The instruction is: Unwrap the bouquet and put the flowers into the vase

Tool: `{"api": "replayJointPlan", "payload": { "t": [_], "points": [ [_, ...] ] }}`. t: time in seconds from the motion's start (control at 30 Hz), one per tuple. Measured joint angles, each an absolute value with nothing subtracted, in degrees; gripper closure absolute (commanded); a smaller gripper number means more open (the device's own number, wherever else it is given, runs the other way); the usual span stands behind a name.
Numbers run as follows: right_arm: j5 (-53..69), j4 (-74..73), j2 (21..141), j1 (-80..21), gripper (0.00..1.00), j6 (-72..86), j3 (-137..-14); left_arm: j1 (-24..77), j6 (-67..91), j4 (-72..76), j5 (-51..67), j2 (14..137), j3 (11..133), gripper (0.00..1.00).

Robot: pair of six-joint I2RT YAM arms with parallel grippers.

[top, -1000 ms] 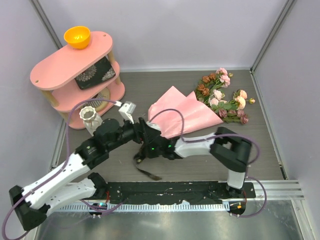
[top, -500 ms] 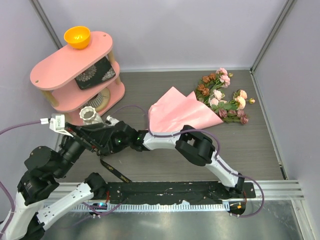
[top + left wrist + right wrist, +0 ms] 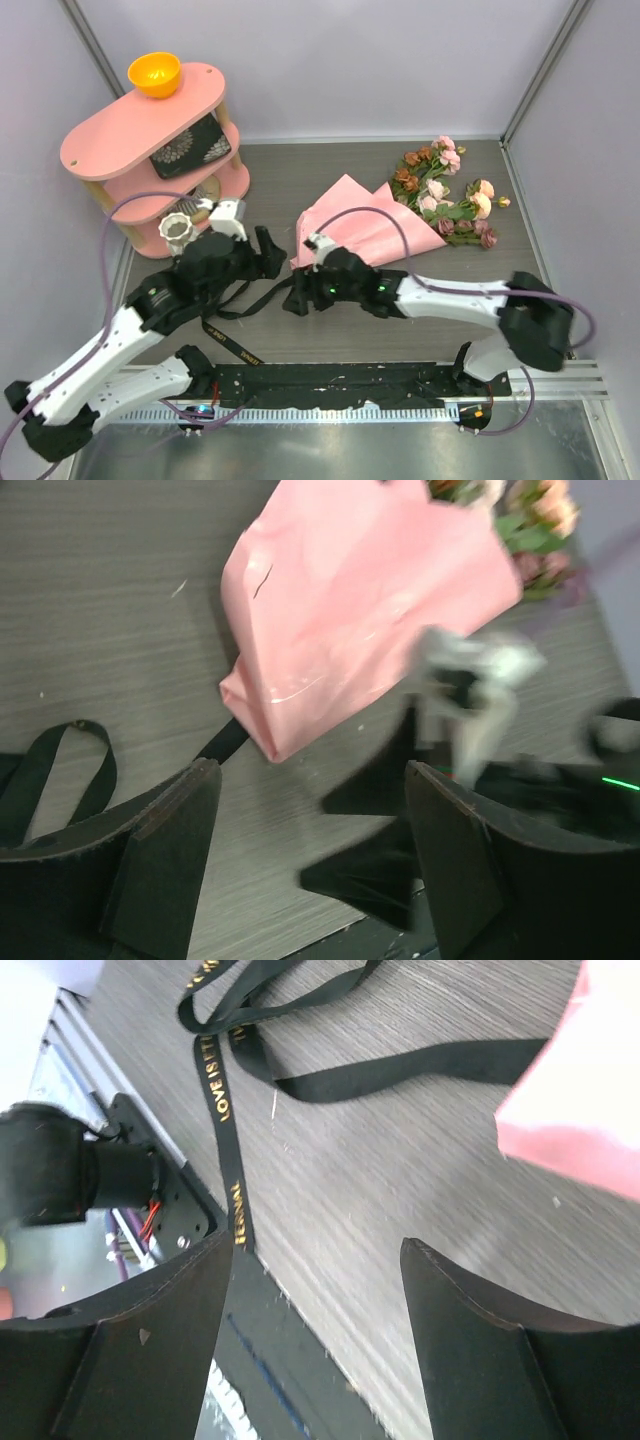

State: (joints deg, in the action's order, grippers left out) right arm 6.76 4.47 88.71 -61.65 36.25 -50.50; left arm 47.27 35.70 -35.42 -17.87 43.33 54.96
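right gripper (image 3: 312,1280) dropped ribbon (image 3: 330,1075), now wide; left gripper (image 3: 310,780) wide, empty. bouquet (image 3: 365,228) paper thin, floppy, pinch 7 o'clock corner.

We find bare counter (image 3: 290,175) behind the pink paper (image 3: 370,225), and a second free strip along the near right side. The paper and the flowers (image 3: 450,195) block the rear right diagonal. A loose black ribbon (image 3: 228,342) trails over the near-left counter between the arms. The vase (image 3: 180,230) stands against the pink shelf (image 3: 150,135), and the left arm's wrist crowds its front. The left end effector (image 3: 272,250) and right end effector (image 3: 295,295) flank the paper's near tip, narrowing that gap.
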Motion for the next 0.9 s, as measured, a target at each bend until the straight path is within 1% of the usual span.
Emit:
{"api": "replayJointPlan", "payload": {
  "t": [0.07,0.17,0.2,0.27,0.33,0.4,0.47,0.63,0.77,0.83,0.87,0.9],
  "points": [
    [5.3,4.7,80.4,-61.5,0.24,36.0,-45.3,46.9,35.6,-35.5,-18.0,48.7,55.0,0.12],
    [1.9,3.7,70.5,-61.3,0.23,35.6,-39.5,44.5,36.3,-35.0,-16.6,57.3,54.6,0.18],
    [0.5,2.5,67.6,-60.9,0.24,35.5,-38.1,43.2,36.8,-34.6,-16.1,59.7,53.9,0.23],
    [-1.9,0.1,62.8,-58.7,0.23,35.4,-36.1,39.0,37.5,-33.3,-13.1,65.0,51.4,0.25],
    [-3.6,-1.9,58.2,-55.4,0.23,35.4,-34.4,36.3,37.6,-33.5,-11.5,69.6,49.8,0.31],
    [-5.2,-3.4,54.2,-52.1,0.22,35.2,-33.3,34.9,37.5,-32.9,-9.9,74.2,49.7,0.34],
    [-6.3,-4.6,51.1,-50.2,0.22,34.8,-32.6,34.9,36.8,-31.5,-8.3,77.2,49.6,0.35],
    [-7.4,-6.5,46.8,-48.9,0.22,34.1,-32.2,35.7,35.0,-29.1,-6.7,82.6,49.6,0.35],
    [-7.7,-7.5,46.7,-48.7,0.22,33.9,-32.1,36.1,34.4,-27.3,-5.8,87.8,49.6,0.45],
    [-7.7,-7.7,46.7,-48.7,0.22,33.9,-31.8,36.3,34.2,-26.8,-5.5,89.8,49.6,0.48],
    [-7.8,-7.9,46.7,-48.7,0.22,33.9,-31.7,36.4,34.1,-26.8,-5.5,90.1,49.8,0.53],
    [-7.8,-7.9,46.7,-48.7,0.23,33.9,-31.6,36.6,34.1,-26.1,-5.4,90.2,49.8,0.54]
  ]
}}
